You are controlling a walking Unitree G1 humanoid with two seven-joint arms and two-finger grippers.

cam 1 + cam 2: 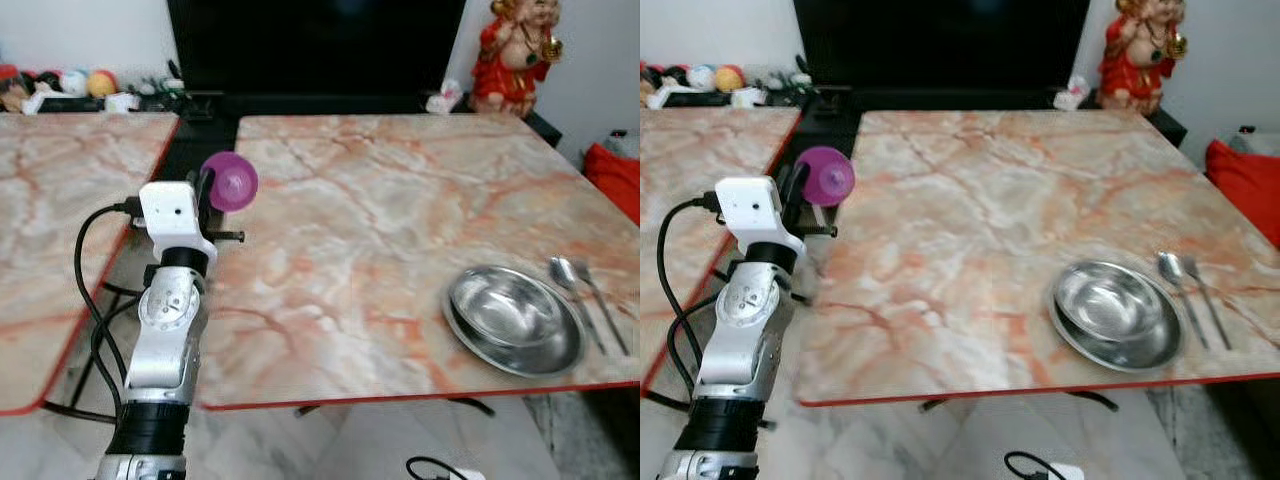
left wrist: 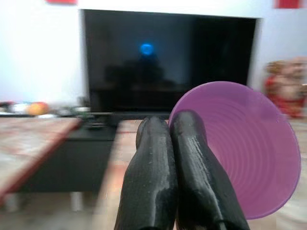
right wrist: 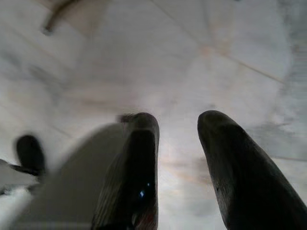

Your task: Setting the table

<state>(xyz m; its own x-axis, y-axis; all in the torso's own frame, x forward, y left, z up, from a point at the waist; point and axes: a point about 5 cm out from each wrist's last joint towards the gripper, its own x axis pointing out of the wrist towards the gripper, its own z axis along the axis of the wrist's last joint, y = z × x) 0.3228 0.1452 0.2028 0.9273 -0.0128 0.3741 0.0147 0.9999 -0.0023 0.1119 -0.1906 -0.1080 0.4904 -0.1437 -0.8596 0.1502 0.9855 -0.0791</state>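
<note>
My left gripper (image 1: 212, 190) is raised at the left edge of the marble table (image 1: 380, 230) and is shut on the rim of a purple plastic cup (image 1: 231, 181). In the left wrist view the cup (image 2: 244, 153) lies on its side beside the two pressed-together fingers (image 2: 172, 177), its open mouth facing the camera. A steel bowl (image 1: 515, 318) sits on a steel plate near the middle of the table's front edge. A spoon (image 1: 572, 285) and a fork (image 1: 603, 300) lie just right of it. My right gripper (image 3: 177, 167) hangs open over the pale floor.
A second marble table (image 1: 60, 210) stands to the left, with a narrow gap between the two. A dark TV (image 1: 315, 45) on a low stand is behind the tables. A red figurine (image 1: 515, 55) stands at the back right, and a red cushion (image 1: 615, 175) lies at the right edge.
</note>
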